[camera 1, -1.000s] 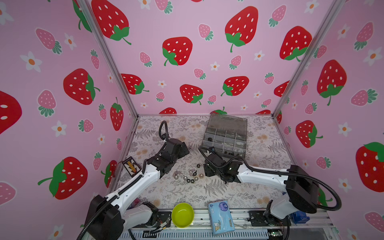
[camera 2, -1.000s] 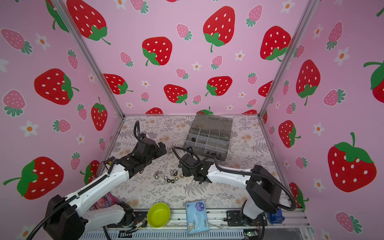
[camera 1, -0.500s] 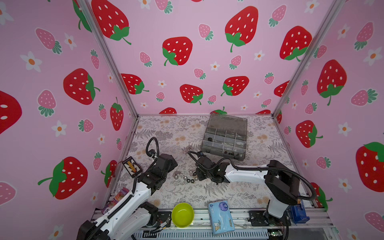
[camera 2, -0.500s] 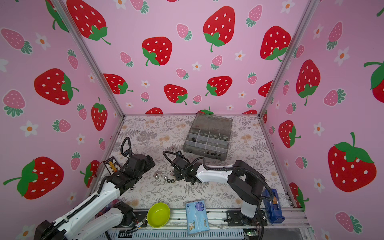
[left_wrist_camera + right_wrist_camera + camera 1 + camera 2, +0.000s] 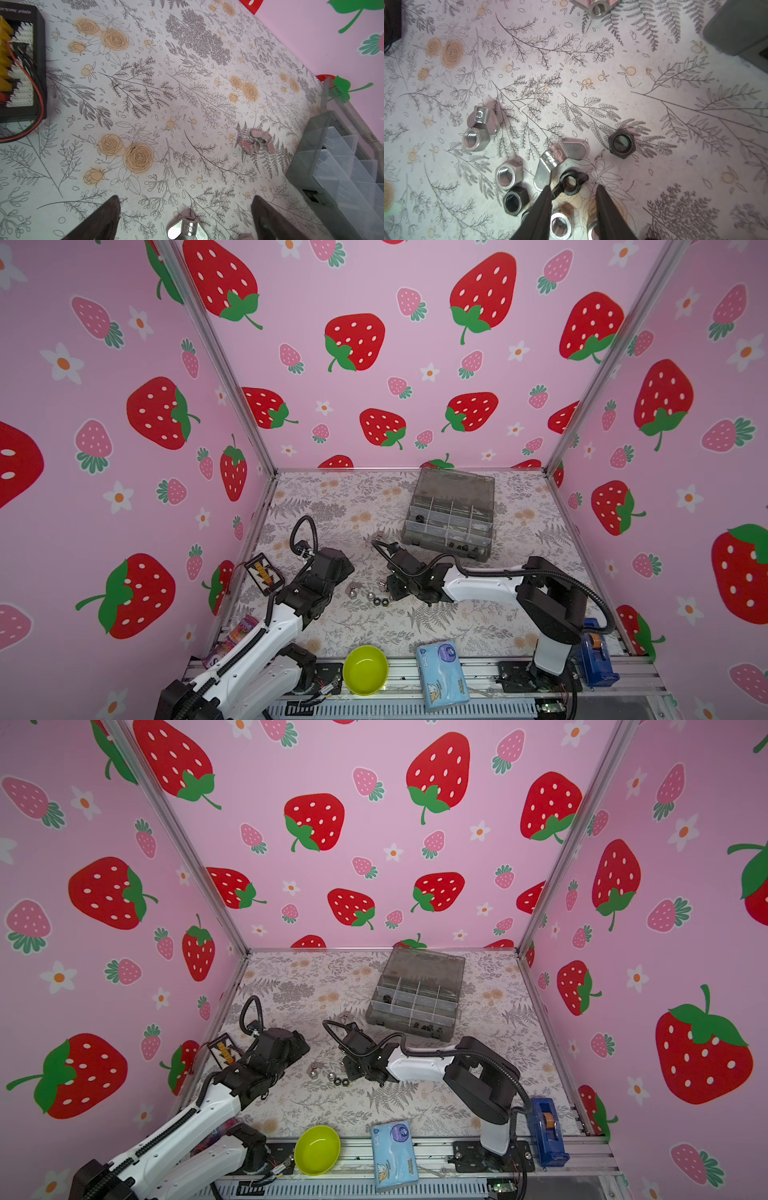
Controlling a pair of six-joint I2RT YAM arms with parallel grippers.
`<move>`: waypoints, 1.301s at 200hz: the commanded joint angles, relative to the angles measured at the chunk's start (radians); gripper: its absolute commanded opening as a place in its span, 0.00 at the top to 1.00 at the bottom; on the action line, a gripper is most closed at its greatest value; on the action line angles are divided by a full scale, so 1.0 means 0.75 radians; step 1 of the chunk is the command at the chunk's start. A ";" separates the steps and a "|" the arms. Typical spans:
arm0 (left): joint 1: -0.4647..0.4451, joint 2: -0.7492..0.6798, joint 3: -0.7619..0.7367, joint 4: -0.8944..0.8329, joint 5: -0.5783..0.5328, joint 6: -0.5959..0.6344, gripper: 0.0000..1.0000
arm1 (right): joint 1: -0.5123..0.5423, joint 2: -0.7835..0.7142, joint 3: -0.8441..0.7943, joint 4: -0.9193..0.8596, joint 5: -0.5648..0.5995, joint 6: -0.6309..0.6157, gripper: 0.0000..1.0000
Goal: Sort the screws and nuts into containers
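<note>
Since a second ago the left arm has drawn back toward the front left. We see the left end effector (image 5: 185,198) empty, jaws wide apart, with a silver wing nut (image 5: 188,228) on the table (image 5: 332,497) between them. The right end effector (image 5: 573,187) has slid left into the loose nuts (image 5: 370,596) at mid-table. Its jaws stand part-way apart on either side of a black wing nut (image 5: 579,177), not clamped.

We read "plate" on the black board (image 5: 22,62) by the left edge.

The box (image 5: 457,487) sits back right, lid up, with some dark pieces in its front cells. Two wing nuts (image 5: 257,142) lie near its corner.

Bare table lies behind the left arm, and between the nuts and the bowl (image 5: 365,668).
</note>
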 commanded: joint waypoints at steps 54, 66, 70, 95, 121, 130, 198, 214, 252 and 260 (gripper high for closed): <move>0.029 -0.017 -0.029 -0.005 -0.020 -0.034 0.01 | -0.034 0.089 0.018 0.044 -0.066 -0.011 0.68; 0.032 -0.013 -0.031 -0.002 -0.014 -0.044 0.01 | -0.036 0.097 0.020 0.050 -0.069 -0.013 0.68; 0.031 -0.011 -0.033 0.000 -0.011 -0.046 0.01 | -0.036 0.100 0.022 0.051 -0.069 -0.015 0.69; 0.035 0.000 -0.037 0.019 0.009 -0.053 0.01 | -0.040 0.116 0.029 0.053 -0.075 -0.017 0.72; 0.039 0.013 -0.035 0.018 0.016 -0.054 0.01 | -0.040 0.122 0.023 0.059 -0.080 -0.021 0.74; 0.039 0.014 -0.035 0.021 0.019 -0.059 0.01 | -0.040 0.124 0.022 0.063 -0.085 -0.021 0.75; 0.044 0.027 -0.033 0.028 0.031 -0.063 0.01 | -0.040 0.149 0.045 0.054 -0.093 -0.038 0.81; 0.042 0.025 -0.033 0.029 0.031 -0.064 0.01 | -0.040 0.146 0.046 0.051 -0.088 -0.041 0.85; 0.044 0.027 -0.027 0.026 0.030 -0.057 0.01 | -0.040 0.114 0.038 0.032 -0.051 -0.049 0.92; 0.046 0.029 -0.027 0.024 0.031 -0.055 0.01 | -0.040 0.106 0.036 0.027 -0.039 -0.050 0.93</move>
